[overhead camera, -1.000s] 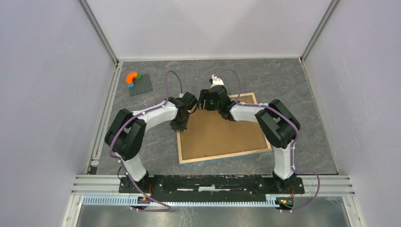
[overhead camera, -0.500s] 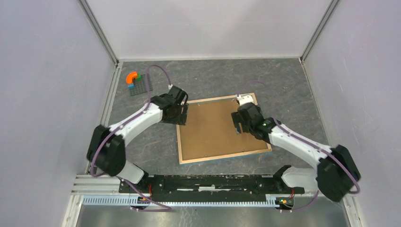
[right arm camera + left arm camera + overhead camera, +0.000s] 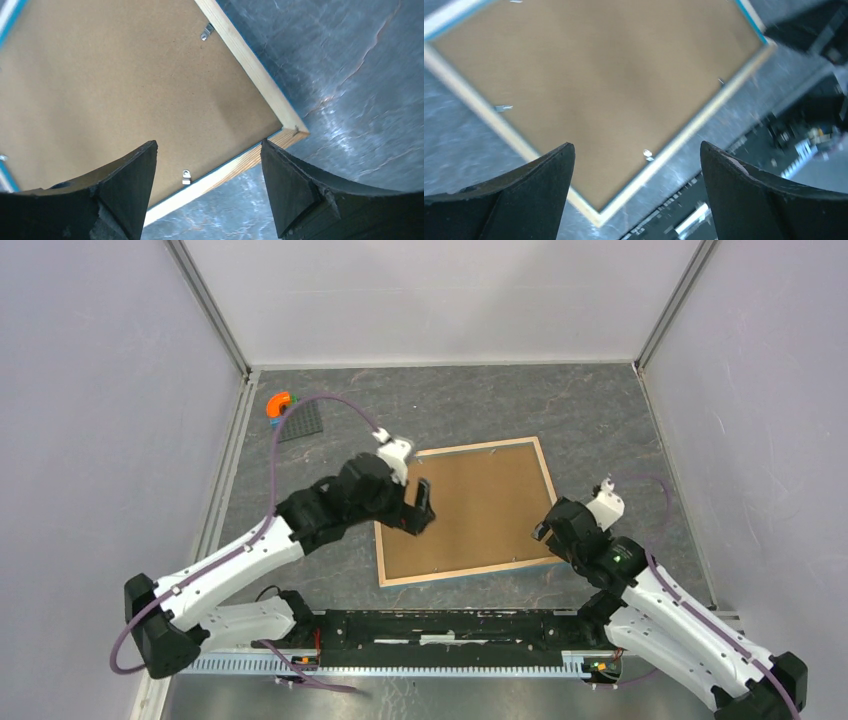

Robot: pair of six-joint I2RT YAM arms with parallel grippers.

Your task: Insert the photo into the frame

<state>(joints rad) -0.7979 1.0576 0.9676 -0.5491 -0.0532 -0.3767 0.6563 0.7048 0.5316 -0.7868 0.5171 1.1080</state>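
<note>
The frame [image 3: 459, 573] lies flat on the table, its light wood rim up, with a thin blue edge showing at its sides. A plain brown backing board [image 3: 470, 505] fills it, held by small metal clips [image 3: 186, 176]. The photo is hidden. My left gripper [image 3: 420, 508] hovers open above the frame's left edge; in its wrist view the board [image 3: 599, 75] and the frame's near corner [image 3: 596, 215] lie below the empty jaws [image 3: 636, 150]. My right gripper [image 3: 545, 531] stands open above the frame's near right corner [image 3: 295, 131], nothing between its fingers [image 3: 125, 190].
A dark grey baseplate [image 3: 300, 421] with an orange and blue brick piece [image 3: 278, 402] sits at the far left of the table. Side walls close in left and right. The arms' black mounting rail [image 3: 450, 625] runs along the near edge.
The left arm has risen, and the right has drawn back from the frame's far edge toward the near side. The left gripper has opened wide, and the right has spread a little too. The frame has not moved.
</note>
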